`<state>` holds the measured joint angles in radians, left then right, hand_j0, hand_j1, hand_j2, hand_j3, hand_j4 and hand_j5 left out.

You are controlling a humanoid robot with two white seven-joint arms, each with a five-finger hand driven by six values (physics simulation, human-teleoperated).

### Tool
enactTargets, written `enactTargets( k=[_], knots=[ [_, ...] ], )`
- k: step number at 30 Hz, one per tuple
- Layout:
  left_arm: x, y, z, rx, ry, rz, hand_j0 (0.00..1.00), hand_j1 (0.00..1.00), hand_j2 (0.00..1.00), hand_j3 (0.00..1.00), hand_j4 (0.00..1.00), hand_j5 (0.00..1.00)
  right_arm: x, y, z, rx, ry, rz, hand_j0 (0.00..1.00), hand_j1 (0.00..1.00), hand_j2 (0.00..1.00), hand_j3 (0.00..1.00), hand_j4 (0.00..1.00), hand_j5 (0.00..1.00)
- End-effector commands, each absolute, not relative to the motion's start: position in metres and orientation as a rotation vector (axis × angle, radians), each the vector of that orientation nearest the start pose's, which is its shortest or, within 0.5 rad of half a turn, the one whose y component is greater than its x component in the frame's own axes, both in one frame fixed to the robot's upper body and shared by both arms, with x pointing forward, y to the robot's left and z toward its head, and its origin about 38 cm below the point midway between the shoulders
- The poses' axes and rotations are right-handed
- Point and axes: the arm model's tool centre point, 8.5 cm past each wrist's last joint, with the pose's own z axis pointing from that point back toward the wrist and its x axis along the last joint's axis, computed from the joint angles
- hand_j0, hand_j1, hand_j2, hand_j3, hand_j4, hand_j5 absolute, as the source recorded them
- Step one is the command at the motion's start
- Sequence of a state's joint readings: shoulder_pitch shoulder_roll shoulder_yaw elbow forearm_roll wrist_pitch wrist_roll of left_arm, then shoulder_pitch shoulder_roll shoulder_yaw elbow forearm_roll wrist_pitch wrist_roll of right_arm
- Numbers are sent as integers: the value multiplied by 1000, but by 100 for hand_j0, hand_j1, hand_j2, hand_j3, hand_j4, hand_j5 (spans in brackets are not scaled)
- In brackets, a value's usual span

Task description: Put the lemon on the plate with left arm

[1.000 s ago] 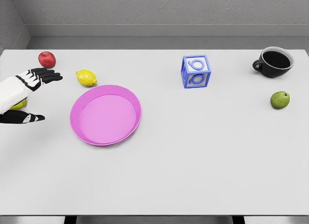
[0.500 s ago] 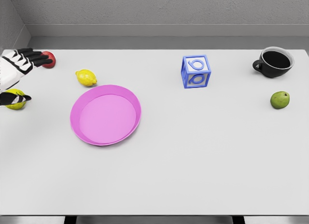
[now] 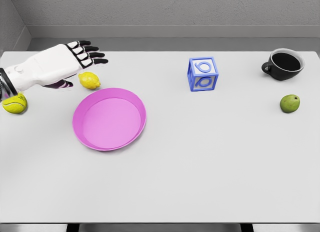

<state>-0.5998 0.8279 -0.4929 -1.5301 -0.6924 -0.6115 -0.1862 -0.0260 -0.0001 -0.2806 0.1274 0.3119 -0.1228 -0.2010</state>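
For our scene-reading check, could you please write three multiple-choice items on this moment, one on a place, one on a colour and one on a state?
1. Where is the lemon?
A. on the plate
B. on the table just behind the plate's left rim
C. beside the cup

2. What colour is the plate?
A. pink
B. blue
C. black

3. How is the left hand?
A. closed on the lemon
B. open above the table by the lemon
C. resting in the plate

Answers:
1 B: the lemon lies on the table, outside the plate.
2 A: rim and floor are both pink.
3 B: its fingers are spread and hold nothing, and the lemon sits free beside it.
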Motion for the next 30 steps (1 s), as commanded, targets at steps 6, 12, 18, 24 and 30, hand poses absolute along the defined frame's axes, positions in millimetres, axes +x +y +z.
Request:
enactTargets(
  k=[6,12,18,24,30],
  knots=[
    [479,334,187,-1101,1994,2932,100,100,100,100,100,100,-12,-276,-257,-250,-29,27,100,100,100,100,100,100],
    [488,343,175,-1131,1992,2992,100,100,100,100,100,100,-12,-276,-257,-250,-29,27,100,100,100,100,100,100],
    [509,305,161,-1107,1945,3003,100,100,100,100,100,100,-12,-276,-257,-250,-29,27,100,100,100,100,100,100],
    [514,308,157,-1121,1944,3031,100,100,100,100,100,100,-12,-276,-257,-250,-29,27,100,100,100,100,100,100],
    [520,304,148,-1121,1912,3072,100,100,100,100,100,100,-12,-276,-257,-250,-29,27,100,100,100,100,100,100]
  ],
)
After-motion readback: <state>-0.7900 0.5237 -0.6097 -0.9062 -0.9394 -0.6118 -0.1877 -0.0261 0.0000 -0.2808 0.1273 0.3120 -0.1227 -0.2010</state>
